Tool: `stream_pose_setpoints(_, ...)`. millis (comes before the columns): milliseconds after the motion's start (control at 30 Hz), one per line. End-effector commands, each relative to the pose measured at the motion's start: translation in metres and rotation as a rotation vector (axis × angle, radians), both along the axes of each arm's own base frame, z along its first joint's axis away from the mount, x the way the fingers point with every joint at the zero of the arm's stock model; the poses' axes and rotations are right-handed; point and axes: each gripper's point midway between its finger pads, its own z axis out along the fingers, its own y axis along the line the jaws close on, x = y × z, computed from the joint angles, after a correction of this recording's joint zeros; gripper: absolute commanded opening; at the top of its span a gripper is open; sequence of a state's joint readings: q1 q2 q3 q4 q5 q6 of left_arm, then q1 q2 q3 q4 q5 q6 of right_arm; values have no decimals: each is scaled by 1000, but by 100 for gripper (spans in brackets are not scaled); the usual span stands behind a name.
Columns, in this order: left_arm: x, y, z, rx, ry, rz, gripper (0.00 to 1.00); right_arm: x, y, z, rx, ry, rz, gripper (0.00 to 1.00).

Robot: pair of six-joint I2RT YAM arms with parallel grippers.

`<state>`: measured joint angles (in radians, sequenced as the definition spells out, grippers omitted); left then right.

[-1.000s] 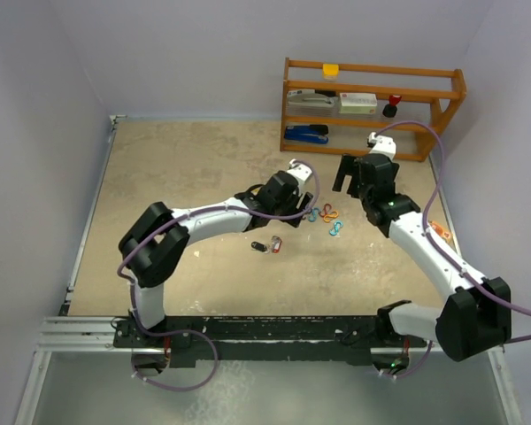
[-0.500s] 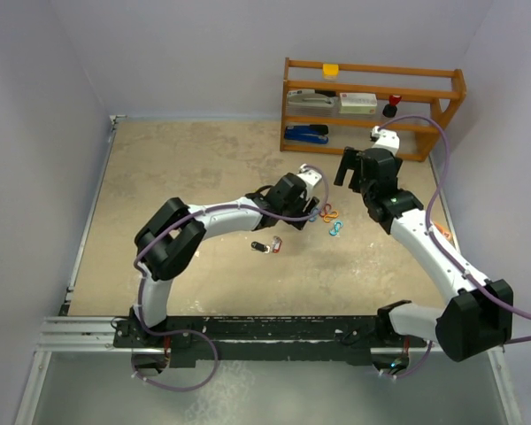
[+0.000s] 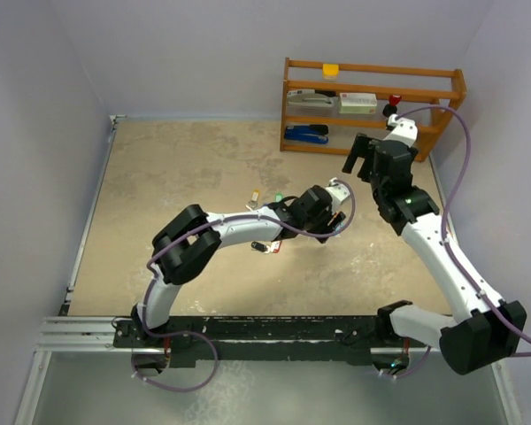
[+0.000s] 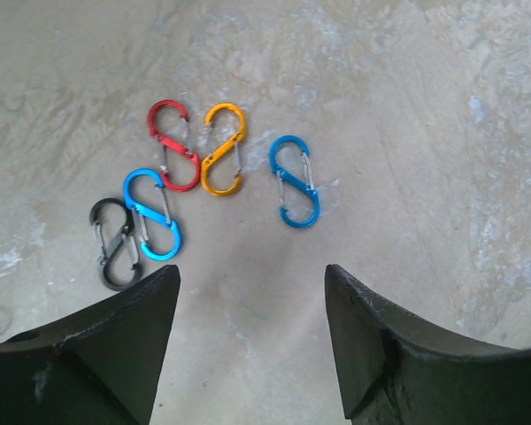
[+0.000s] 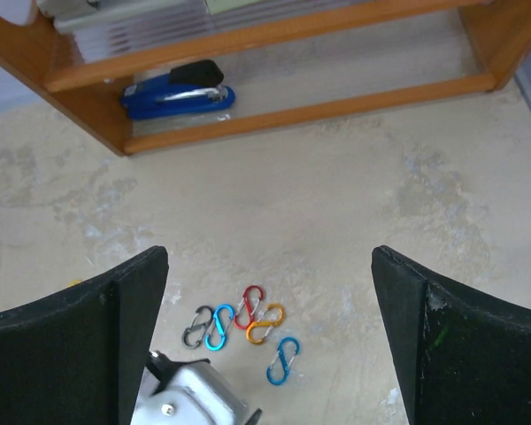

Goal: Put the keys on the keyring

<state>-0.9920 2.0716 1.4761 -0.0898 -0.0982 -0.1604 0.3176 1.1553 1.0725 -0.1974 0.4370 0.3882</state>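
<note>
Two small keys, one black point(image 3: 258, 246) and one red point(image 3: 276, 244), lie on the table under my left forearm. A yellow key point(image 3: 256, 194) and a green one point(image 3: 280, 197) lie farther back. My left gripper point(image 3: 334, 215) is open and empty, right of the keys. It hovers just short of several S-shaped clips point(image 4: 223, 149): red, orange, two blue and black. In its wrist view the gripper point(image 4: 250, 279) holds nothing. My right gripper point(image 3: 354, 158) is open and empty, raised near the shelf. Its wrist view point(image 5: 265, 266) looks down on the clips point(image 5: 250, 306).
A wooden shelf point(image 3: 372, 71) stands at the back right, holding a blue stapler point(image 5: 177, 88) and other small items. The left wrist's metal housing point(image 5: 190, 398) shows at the bottom of the right wrist view. Walls close in the table on the left and back.
My left arm has swung right, from over the yellow and green keys to beside the clips, uncovering those keys. My right gripper has moved back and right toward the shelf.
</note>
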Motion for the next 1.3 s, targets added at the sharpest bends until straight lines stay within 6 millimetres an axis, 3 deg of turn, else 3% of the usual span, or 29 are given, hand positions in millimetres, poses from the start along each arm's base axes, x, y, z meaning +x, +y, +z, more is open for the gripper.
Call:
stream_pose_setpoints(0,-3,-29,13,-62,-33,-47,64,-2,-10,43,7,-94,-43,100)
stream_pose_setpoints(167,-10,-44,7,-56,-41,-69,62,-8,-13,60,21,-137,-51,100)
stream_pose_setpoints(500,-4,-58,7,-87,-70,-65,59,-15,-15,85,45,-212,-48,100)
stream_pose_setpoints(1167,9,-72,-20,-70,-55,-42,57,-20,-18,93,36,-236,-45,100)
stream_pose_setpoints(1267,10,-73,-23,-77,-41,-40,53,-20,-18,92,35,-237,-46,100)
